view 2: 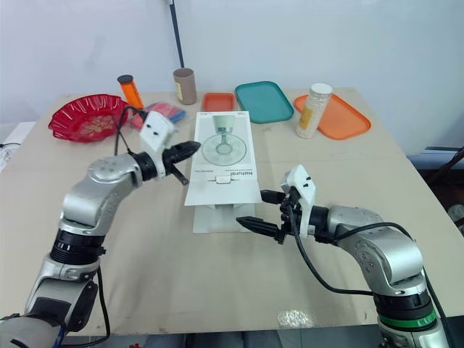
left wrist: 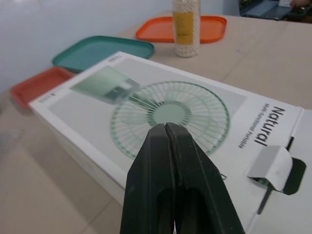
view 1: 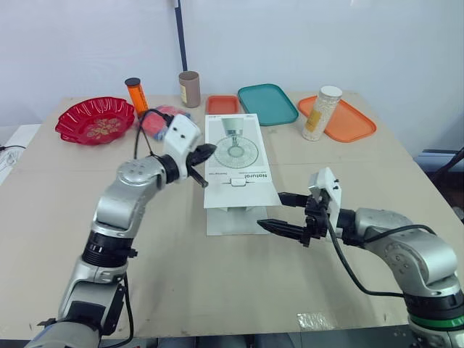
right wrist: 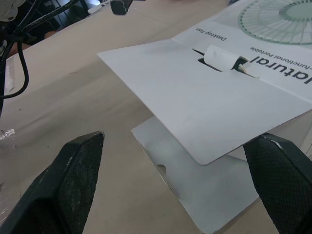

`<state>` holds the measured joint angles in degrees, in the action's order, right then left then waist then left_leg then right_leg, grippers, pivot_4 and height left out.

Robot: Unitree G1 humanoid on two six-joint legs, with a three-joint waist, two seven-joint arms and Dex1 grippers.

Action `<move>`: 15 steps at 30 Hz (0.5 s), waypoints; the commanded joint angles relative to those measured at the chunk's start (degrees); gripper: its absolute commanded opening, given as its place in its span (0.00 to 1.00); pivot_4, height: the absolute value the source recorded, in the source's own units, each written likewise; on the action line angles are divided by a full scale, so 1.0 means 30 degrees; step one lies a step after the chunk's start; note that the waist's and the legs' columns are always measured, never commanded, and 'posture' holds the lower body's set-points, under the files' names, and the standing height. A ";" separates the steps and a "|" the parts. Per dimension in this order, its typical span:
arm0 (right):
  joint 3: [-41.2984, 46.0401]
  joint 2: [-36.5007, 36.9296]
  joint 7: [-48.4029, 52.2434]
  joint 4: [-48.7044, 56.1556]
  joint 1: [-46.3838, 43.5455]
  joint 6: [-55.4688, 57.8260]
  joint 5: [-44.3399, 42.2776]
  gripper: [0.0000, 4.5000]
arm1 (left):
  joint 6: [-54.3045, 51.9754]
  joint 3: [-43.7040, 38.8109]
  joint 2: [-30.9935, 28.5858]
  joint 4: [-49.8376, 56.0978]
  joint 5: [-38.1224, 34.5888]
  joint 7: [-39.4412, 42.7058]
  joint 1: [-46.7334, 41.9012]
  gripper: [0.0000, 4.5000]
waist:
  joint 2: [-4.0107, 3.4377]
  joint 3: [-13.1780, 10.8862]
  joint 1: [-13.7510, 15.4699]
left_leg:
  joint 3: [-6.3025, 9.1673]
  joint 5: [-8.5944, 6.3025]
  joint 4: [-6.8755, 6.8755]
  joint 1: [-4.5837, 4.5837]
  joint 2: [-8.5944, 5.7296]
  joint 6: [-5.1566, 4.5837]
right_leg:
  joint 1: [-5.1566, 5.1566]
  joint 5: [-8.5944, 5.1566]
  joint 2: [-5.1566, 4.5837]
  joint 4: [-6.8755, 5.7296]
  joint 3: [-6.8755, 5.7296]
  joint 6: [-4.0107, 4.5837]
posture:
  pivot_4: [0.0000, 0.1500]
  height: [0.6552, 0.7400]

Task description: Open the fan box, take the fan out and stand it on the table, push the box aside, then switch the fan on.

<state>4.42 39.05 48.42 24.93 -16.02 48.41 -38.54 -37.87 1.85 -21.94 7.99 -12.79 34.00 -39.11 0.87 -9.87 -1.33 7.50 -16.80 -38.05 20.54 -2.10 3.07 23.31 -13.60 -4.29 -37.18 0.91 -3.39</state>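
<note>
Lying flat in the middle of the surface (view 1: 217, 290), the fan box (view 1: 235, 148) is white, its top printed with a pale green fan and the word "Natural". Its near end is open: the top flap (view 1: 243, 190), with a small tuck tab (right wrist: 219, 56) curling from a slot, juts out raised toward the robot, and a lower flap (view 1: 230, 222) rests on the surface beneath. The left gripper (view 1: 210, 149) has its black fingers pressed together at the box's left edge, over the printed top. The right gripper (view 1: 270, 210) has its fingers spread wide apart just beside the raised flap's right corner, holding nothing.
</note>
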 commanded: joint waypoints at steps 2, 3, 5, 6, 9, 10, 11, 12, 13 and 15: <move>0.0424 0.0116 -0.0071 0.0769 -0.0296 -0.0182 -0.0610 1.00 | -0.0096 -0.1610 -0.0922 0.1845 -0.1136 0.0257 0.0834 0.01 | 0.0000 0.0000 -0.0003 | 0.0000 0.0001 0.0001 0.0000 0.0001 0.0002 | 0.0002 0.0000 0.0000 0.0000 -0.0001 0.0000 | 1.00 1.00; 0.0442 0.0055 -0.0121 0.0744 -0.0432 -0.0198 -0.0682 1.00 | -0.0038 -0.1899 -0.1216 0.2177 -0.1404 0.0507 0.1322 0.01 | -0.0001 0.0000 -0.0023 | 0.0000 0.0001 0.0001 0.0000 0.0003 0.0002 | 0.0005 0.0000 0.0001 0.0001 0.0001 0.0000 | 1.00 1.00; 0.0461 -0.0020 -0.0224 0.0670 -0.0662 -0.0203 -0.0800 1.00 | 0.0232 -0.2127 -0.1673 0.2606 -0.1758 0.0902 0.2006 0.01 | -0.0001 -0.0001 -0.0027 | -0.0007 0.0006 0.0005 0.0000 0.0008 0.0010 | 0.0012 0.0000 0.0002 0.0001 0.0005 0.0001 | 1.00 1.00; 0.0477 -0.0082 -0.0280 0.0582 -0.0859 -0.0157 -0.0897 1.00 | 0.0263 -0.2243 -0.1882 0.2870 -0.2052 0.1144 0.2417 0.01 | -0.0001 -0.0001 -0.0008 | -0.0006 0.0005 0.0005 0.0000 0.0009 0.0011 | 0.0014 0.0000 0.0003 0.0000 0.0004 0.0002 | 1.00 1.00; 0.0433 -0.0451 -0.0625 0.0170 -0.1652 -0.0130 -0.1093 1.00 | 0.0313 -0.2789 -0.2201 0.3768 -0.3060 0.1578 0.3807 0.01 | 0.0000 -0.0001 -0.0010 | -0.0003 -0.0003 0.0001 0.0000 0.0008 -0.0005 | 0.0007 0.0002 0.0002 0.0001 0.0005 0.0000 | 1.00 1.00; 0.0410 -0.0593 -0.0755 0.0016 -0.1885 -0.0150 -0.1107 1.00 | 0.0401 -0.2825 -0.2286 0.4007 -0.3192 0.1640 0.4165 0.01 | 0.0000 -0.0001 -0.0008 | -0.0004 -0.0005 0.0002 0.0000 0.0008 -0.0008 | 0.0008 0.0002 0.0002 0.0001 0.0006 0.0000 | 1.00 1.00; 0.0429 -0.0735 -0.0872 -0.0131 -0.2104 -0.0087 -0.1189 1.00 | 0.0459 -0.2806 -0.2357 0.4151 -0.3257 0.1670 0.4434 0.01 | 0.0000 -0.0001 -0.0007 | 0.0001 -0.0006 0.0003 0.0000 0.0011 -0.0010 | 0.0008 0.0001 0.0004 0.0001 0.0002 0.0001 | 1.00 1.00; 0.0396 -0.0951 -0.1064 -0.0328 -0.2391 -0.0047 -0.1206 1.00 | 0.0567 -0.2753 -0.2396 0.4301 -0.3271 0.1650 0.4703 0.01 | 0.0000 0.0000 -0.0006 | 0.0002 -0.0006 0.0005 0.0001 0.0011 -0.0010 | 0.0009 0.0001 0.0003 0.0002 0.0000 0.0001 | 1.00 1.00; 0.0369 -0.1089 -0.1201 -0.0458 -0.2579 -0.0018 -0.1226 1.00 | 0.0638 -0.2716 -0.2419 0.4394 -0.3290 0.1626 0.4872 0.01 | 0.0001 -0.0001 -0.0006 | 0.0001 -0.0006 0.0007 0.0000 0.0011 -0.0010 | 0.0008 0.0001 0.0003 0.0002 0.0001 0.0001 | 1.00 1.00; 0.0165 -0.1417 -0.1504 -0.0890 -0.3015 -0.0088 -0.0998 1.00 | 0.0635 -0.2655 -0.2303 0.4688 -0.3529 0.1574 0.5073 0.01 | 0.0001 -0.0001 -0.0001 | -0.0002 -0.0006 0.0003 0.0003 0.0007 -0.0010 | 0.0008 0.0002 -0.0001 0.0002 0.0004 0.0002 | 1.00 1.00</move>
<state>4.43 35.18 44.67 22.21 -23.65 48.60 -40.95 -37.34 -5.02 -28.30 19.13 -22.16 38.83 -23.76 0.87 -9.87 -1.33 7.50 -16.82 -38.04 20.55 -2.08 3.03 23.33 -13.60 -4.29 -37.17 0.92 -3.39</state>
